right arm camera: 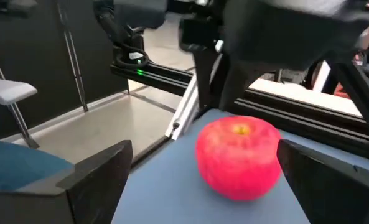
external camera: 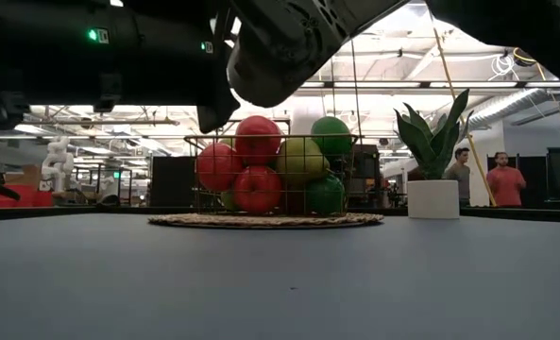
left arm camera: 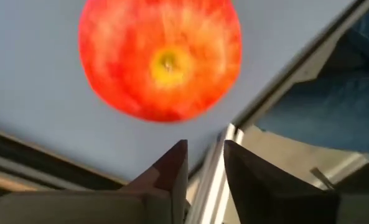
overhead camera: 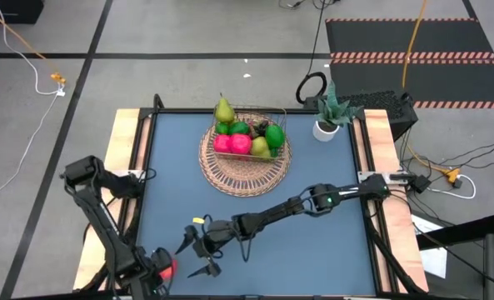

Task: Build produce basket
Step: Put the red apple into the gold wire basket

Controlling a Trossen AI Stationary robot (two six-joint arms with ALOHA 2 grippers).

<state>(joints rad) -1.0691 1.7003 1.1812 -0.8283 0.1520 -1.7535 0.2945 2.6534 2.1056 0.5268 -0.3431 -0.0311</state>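
A red apple (right arm camera: 238,157) is seen on the blue surface (overhead camera: 330,242) at its near left corner, well apart from the basket (overhead camera: 245,158), which is filled with red, pink and green fruit (overhead camera: 247,137). The right claw (overhead camera: 198,253) is spread wide, its fingers pointing toward the apple without touching it. The left claw (left arm camera: 204,163) is nearly pressed together just beside the apple, holding nothing.
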